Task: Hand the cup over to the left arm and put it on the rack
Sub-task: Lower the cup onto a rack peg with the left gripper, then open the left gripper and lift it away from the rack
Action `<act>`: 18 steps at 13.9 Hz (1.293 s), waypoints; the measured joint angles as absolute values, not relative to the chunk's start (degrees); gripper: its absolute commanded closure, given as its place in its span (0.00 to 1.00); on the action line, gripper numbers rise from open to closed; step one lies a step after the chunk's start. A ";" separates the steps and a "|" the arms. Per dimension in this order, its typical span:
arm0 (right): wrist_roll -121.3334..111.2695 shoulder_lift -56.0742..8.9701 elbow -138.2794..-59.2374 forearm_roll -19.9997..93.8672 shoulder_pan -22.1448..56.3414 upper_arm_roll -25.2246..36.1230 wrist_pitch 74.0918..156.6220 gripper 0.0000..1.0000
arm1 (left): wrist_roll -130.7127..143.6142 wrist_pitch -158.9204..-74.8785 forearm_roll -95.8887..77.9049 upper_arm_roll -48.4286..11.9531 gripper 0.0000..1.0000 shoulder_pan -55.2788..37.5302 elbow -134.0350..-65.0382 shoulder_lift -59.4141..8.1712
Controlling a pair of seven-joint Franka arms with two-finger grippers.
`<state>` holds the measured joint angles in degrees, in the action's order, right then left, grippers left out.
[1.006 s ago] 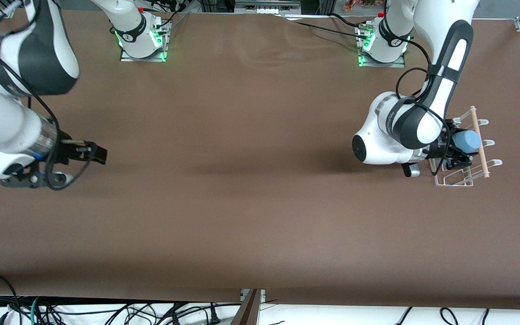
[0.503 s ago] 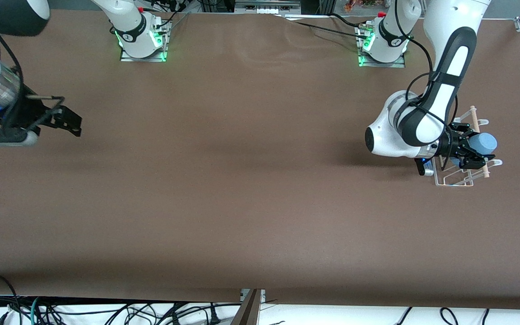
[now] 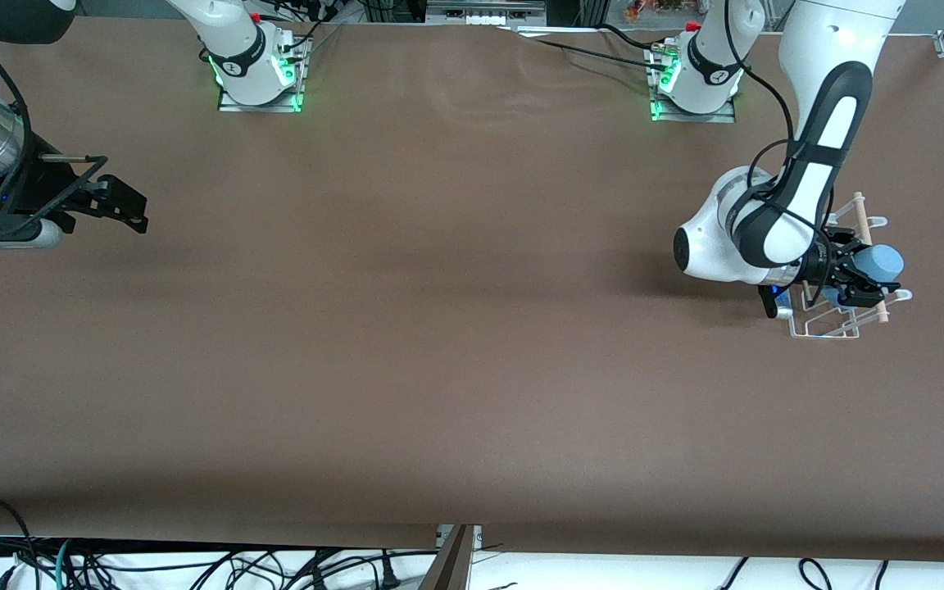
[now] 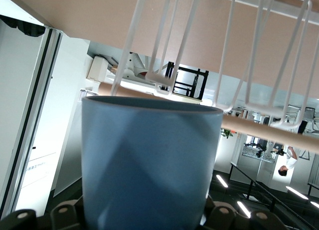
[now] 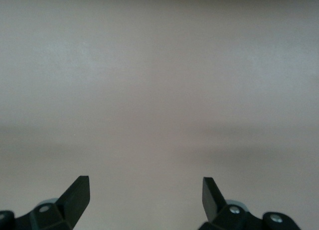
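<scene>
The light-blue cup (image 3: 882,261) is upside down in my left gripper (image 3: 855,279), which is shut on it over the rack (image 3: 826,324) at the left arm's end of the table. The cup reaches past the wooden rod (image 3: 863,221). In the left wrist view the cup (image 4: 149,160) fills the space between the black fingers (image 4: 224,213), with the rack's white wires (image 4: 234,55) and the rod (image 4: 259,128) close by it. My right gripper (image 3: 124,205) is open and empty over the bare table at the right arm's end; its fingertips (image 5: 79,187) stand wide apart.
The brown table (image 3: 439,328) stretches between the two arms. Both arm bases with green lights (image 3: 259,82) stand along the table's edge farthest from the front camera. Cables hang below the table's front edge (image 3: 193,565).
My left gripper carried the cup farther over the rack, past the wooden rod. My right arm drew back toward its own end of the table, away from the front camera.
</scene>
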<state>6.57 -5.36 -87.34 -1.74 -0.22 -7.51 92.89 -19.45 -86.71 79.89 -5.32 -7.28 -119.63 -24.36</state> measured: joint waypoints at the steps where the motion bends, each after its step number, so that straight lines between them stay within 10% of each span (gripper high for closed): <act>1: 6.56 -5.37 -87.33 -1.74 -0.31 -7.51 92.78 0.00 | -17.96 -86.71 79.94 -5.31 1.00 -7.28 -119.90 -24.99; 5: 6.56 -5.37 -87.30 -1.72 -0.46 -7.56 92.78 0.00 | -13.82 -86.71 81.90 -5.28 1.00 -7.28 -120.15 -27.47; 7: 6.56 -5.48 -87.30 -1.65 -0.53 -7.56 92.78 0.00 | -12.60 -86.71 82.01 -5.27 0.01 -7.28 -120.15 -28.07; 18: 6.56 -5.74 -87.30 -1.54 -0.55 -7.66 92.79 0.00 | -11.44 -86.71 82.82 -5.28 0.00 -5.92 -117.65 -27.92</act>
<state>6.56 -5.74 -87.30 -1.54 -0.55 -7.66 92.79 -11.44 -86.71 82.82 -5.28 -5.92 -117.65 -27.92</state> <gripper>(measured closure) 0.000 0.000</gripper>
